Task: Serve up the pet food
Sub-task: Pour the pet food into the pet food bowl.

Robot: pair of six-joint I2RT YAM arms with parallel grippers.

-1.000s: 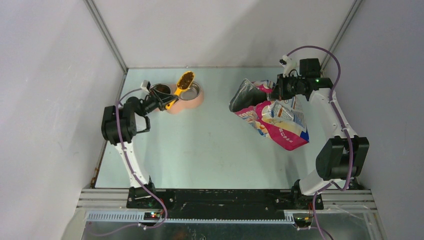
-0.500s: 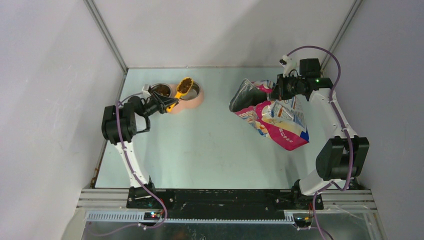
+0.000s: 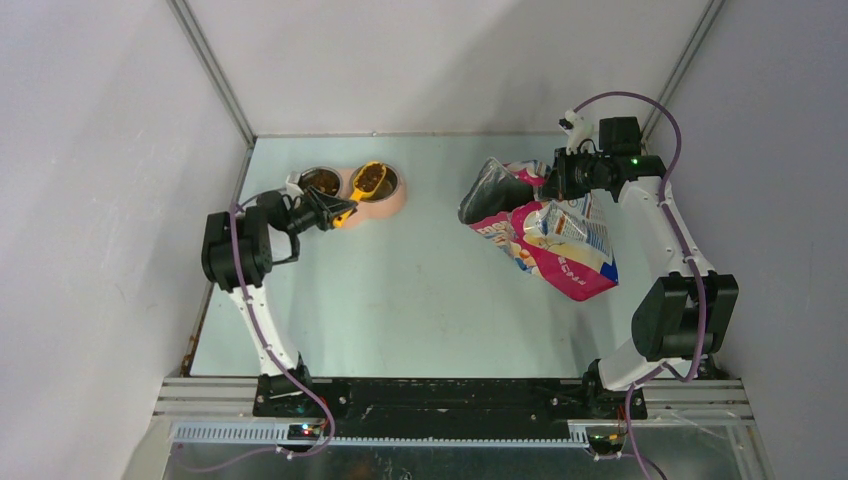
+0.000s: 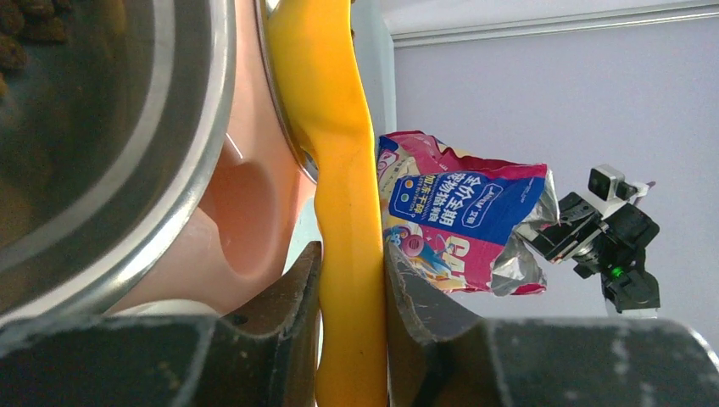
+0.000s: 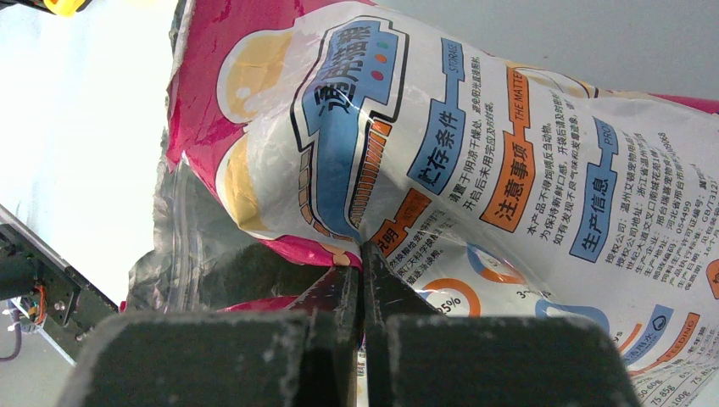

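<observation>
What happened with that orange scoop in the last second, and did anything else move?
The orange scoop, pinched by the left fingers, drew back a little toward the arm and came down with its kibble over the right bowl of the pink feeder. Nothing was picked up or let go. The right fingers stayed clamped on the cat food bag, which did not move.

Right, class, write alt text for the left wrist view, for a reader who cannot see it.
The left gripper is shut on the handle of an orange scoop that runs up past the pink feeder. At upper left, its steel bowl holds brown kibble; far behind, the right gripper pinches the cat food bag.
</observation>
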